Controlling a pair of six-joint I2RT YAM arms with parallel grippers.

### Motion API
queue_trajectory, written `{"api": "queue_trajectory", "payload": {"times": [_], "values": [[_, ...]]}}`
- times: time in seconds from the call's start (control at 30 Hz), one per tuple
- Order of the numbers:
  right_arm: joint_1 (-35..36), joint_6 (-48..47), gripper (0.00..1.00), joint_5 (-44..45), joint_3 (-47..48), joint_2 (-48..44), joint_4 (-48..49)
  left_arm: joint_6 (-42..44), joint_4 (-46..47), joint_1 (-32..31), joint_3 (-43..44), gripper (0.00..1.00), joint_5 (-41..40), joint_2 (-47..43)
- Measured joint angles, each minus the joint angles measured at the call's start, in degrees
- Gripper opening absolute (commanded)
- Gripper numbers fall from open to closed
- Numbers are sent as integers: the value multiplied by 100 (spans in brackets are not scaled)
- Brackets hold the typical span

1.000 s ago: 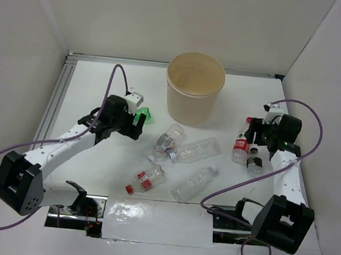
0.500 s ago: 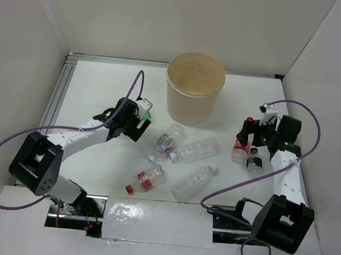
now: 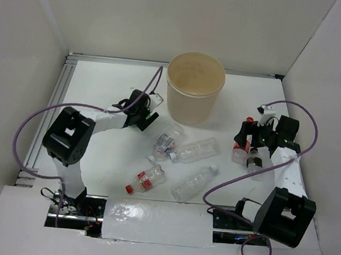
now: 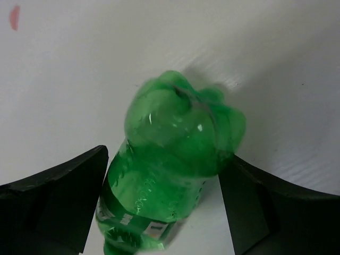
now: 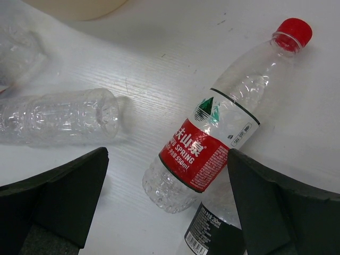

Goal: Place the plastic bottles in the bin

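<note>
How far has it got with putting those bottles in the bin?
Barely begun: no bottle shows inside the bin. The left gripper stands open around a green bottle; the right gripper hangs open over a red-labelled bottle. Neither is gripped. A black-labelled bottle and four other bottles lie on the table.

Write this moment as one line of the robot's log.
left gripper: open, straddling green bottle | right gripper: open, above red-labelled bottle | held: nothing | bin: upright

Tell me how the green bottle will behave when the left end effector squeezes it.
The green bottle looks empty and thin-walled, so probably light and apt to dent when squeezed. Lying on its side, its round body may roll if nudged off-centre.
</note>
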Motion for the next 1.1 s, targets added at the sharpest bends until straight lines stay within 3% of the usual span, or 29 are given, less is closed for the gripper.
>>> {"api": "queue_trajectory", "payload": {"times": [0.13, 0.17, 0.23, 0.3, 0.33, 0.37, 0.43, 0.5, 0.53, 0.6, 0.73, 0.87, 1.1], "values": [[0, -2, 98, -13, 42, 7, -57, -15, -42, 114, 313, 80, 50, 380], [0, -4, 95, -13, 55, 7, -63, -15, -70, 140, 409, 62, 66, 431], [-11, -44, 76, -17, 85, 7, -79, -125, -168, 170, 522, 38, 87, 472], [-26, -55, 55, -24, 94, 7, -98, -197, -280, 195, 575, 20, 94, 424], [-33, -70, 36, -28, 94, 7, -109, -295, -332, 195, 568, 19, 114, 352], [-35, -120, 30, -24, 94, 9, -122, -374, -415, 195, 551, 17, 149, 229], [-37, -103, 30, -20, 96, 11, -157, -555, -651, 195, 485, 11, 256, -192], [-37, -116, 72, 39, 96, 26, -153, -691, -817, 195, 476, 11, 424, -815], [-37, -118, 72, 42, 96, 44, -153, -752, -831, 195, 479, 11, 505, -1126], [-37, -61, 83, 149, 105, 105, -142, -916, -922, 195, 621, 9, 710, -1788], [-37, 195, 89, 485, 256, 400, -101, -1283, -664, 195, 1294, 4, 1300, -2658], [-37, 527, 89, 719, 420, 798, 31, -1893, 306, 133, 1773, 4, 1954, -2804], [-37, 940, 89, 1045, 444, 1172, 129, -2870, 1932, -275, 2903, 11, 2371, -981]]}}
